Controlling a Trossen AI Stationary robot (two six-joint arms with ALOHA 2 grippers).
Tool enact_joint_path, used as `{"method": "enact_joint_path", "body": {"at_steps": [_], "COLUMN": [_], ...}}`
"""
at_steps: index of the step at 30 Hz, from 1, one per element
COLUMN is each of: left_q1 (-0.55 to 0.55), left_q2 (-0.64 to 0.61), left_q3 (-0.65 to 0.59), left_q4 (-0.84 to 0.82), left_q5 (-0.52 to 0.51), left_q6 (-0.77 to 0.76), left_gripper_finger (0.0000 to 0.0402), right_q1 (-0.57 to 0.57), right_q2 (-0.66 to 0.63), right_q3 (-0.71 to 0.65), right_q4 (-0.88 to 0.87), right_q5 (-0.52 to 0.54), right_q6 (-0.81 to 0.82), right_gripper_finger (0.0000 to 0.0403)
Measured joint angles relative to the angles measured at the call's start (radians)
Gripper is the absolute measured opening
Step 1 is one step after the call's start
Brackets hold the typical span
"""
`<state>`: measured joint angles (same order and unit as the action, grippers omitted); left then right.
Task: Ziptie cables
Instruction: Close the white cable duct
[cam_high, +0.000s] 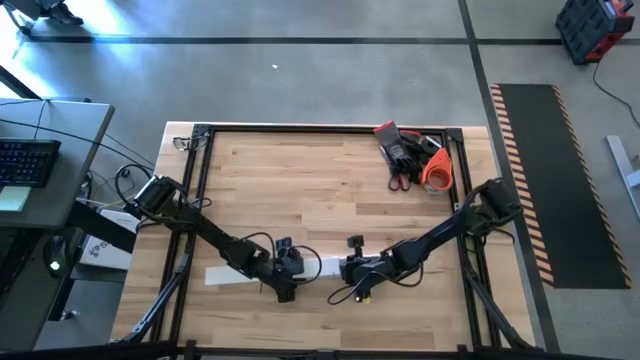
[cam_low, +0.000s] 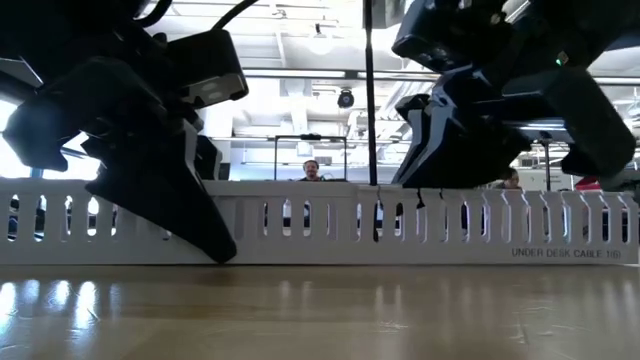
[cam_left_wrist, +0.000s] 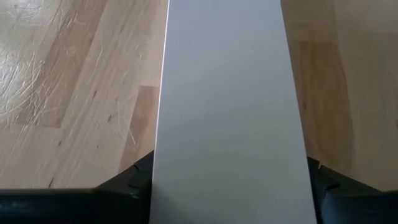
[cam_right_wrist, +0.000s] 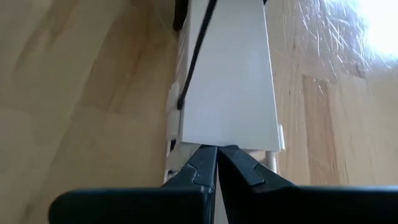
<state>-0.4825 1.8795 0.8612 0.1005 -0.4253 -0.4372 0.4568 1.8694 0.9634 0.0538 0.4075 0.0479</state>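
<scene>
Cables (cam_right_wrist: 196, 56) cross the white channel (cam_right_wrist: 230, 81) beyond right claw (cam_right_wrist: 217, 163).

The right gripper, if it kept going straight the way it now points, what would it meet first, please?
Most likely the white channel strip: the right gripper has its fingers closed together right at the strip's near end, apparently touching it already. A thin dark cable runs along the strip just beyond.

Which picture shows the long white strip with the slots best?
The low view: the white strip runs across the whole picture, slots and lettering showing. The high view shows only bits beneath the arms. Both wrist views show just its plain flat cover, close up.
</scene>
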Motion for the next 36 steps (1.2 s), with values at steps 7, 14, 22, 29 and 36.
{"method": "enact_joint_path", "body": {"at_steps": [7, 14, 22, 29, 36], "left_q1": [0.0, 0.004, 0.004, 0.004, 0.004], "left_q2": [0.001, 0.001, 0.002, 0.002, 0.002], "left_q3": [0.0, 0.0, 0.0, 0.0, 0.003], "left_q4": [0.01, 0.017, 0.019, 0.019, 0.0], "left_q5": [-0.001, 0.005, 0.005, 0.004, -0.002], "left_q6": [0.009, 0.009, 0.006, 0.005, -0.007], "left_gripper_finger": [0.0195, 0.0195, 0.0195, 0.0195, 0.0195], "right_q1": [-0.001, -0.004, -0.024, -0.047, -0.05], "right_q2": [0.022, 0.022, 0.022, 0.024, 0.006], "right_q3": [0.0, 0.0, 0.0, 0.0, 0.0], "right_q4": [0.081, 0.092, 0.098, 0.123, 0.11], "right_q5": [0.004, 0.003, -0.051, -0.113, -0.103], "right_q6": [-0.018, -0.022, -0.026, -0.023, -0.052], "right_gripper_finger": [0.0, 0.0, 0.0001, 0.0046, 0.014]}}
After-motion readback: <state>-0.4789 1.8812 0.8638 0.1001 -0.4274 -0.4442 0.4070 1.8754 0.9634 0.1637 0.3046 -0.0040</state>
